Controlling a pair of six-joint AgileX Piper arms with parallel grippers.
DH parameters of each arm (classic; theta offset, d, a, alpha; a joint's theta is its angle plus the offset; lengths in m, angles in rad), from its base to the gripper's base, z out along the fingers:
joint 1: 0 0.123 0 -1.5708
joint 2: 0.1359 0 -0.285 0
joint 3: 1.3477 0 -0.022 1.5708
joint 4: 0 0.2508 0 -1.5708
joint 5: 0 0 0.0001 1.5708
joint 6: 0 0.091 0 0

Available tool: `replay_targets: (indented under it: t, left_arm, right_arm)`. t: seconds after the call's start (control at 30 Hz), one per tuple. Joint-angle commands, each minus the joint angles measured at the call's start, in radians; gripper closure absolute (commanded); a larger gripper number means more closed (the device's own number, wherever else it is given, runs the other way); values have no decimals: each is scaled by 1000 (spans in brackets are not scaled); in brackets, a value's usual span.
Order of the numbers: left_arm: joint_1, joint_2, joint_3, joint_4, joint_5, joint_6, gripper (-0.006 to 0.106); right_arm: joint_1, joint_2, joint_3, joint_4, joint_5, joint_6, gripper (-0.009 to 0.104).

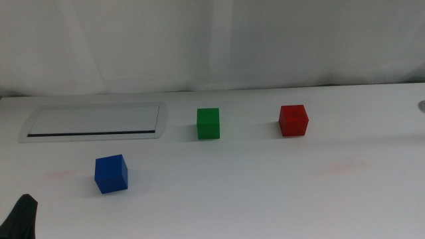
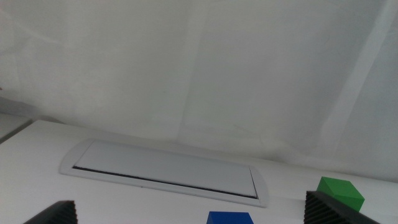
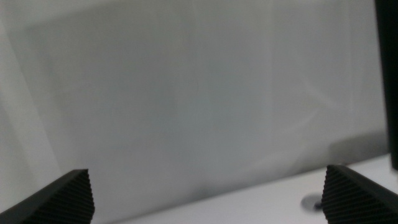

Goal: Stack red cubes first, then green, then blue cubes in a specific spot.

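We see three cubes on the table point(image 1: 219, 199), all apart: one point(image 1: 293, 120) far right, one point(image 1: 208, 123) left of it, level, just right of the panel point(image 1: 95, 122); the third point(image 1: 111, 173) sits nearer us, before the panel; our left gripper point(image 1: 20, 219) waits bottom-left

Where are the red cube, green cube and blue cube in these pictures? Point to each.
red cube point(image 1: 293, 120), middle view, on its front face.
green cube point(image 1: 208, 124), middle view, on its front face.
blue cube point(image 1: 111, 174), middle view, on its front face.
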Motion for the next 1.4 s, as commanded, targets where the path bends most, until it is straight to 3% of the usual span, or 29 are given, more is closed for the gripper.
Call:
replay_targets:
  t: [0.0, 0.2, 0.47, 0.73, 0.93, 1.03, 1.23, 1.37]
  left_arm:
    - [-6, -2, 39, -8, -16, -5, 8]
    - [-6, -2, 39, -8, -16, -5, 8]
    - [-6, -2, 39, -4, -16, -5, 8]
    - [-6, -2, 39, -4, -16, -5, 8]
    - [-6, -2, 39, -4, -16, -3, 8]
    - [-6, -2, 39, -4, -16, -3, 8]
    - [-6, -2, 39, -2, -16, -1, 8]
    - [-6, -2, 39, -2, -16, -1, 10]
  right_arm:
    - [-7, 5, -79, 0, 82, -57, -8]
    - [-7, 122, -270, 63, 321, -201, -8]
    - [-7, 470, -516, 316, 505, -520, -8]
    - [-5, 798, -713, 465, 581, -648, -8]
    - [65, 1026, -894, 462, 682, -595, -8]
    - [145, 1161, -1005, 414, 701, -510, -8]
    - [282, 1339, -1150, 250, 767, -362, -8]
    - [338, 1462, -1230, 227, 809, -314, -8]
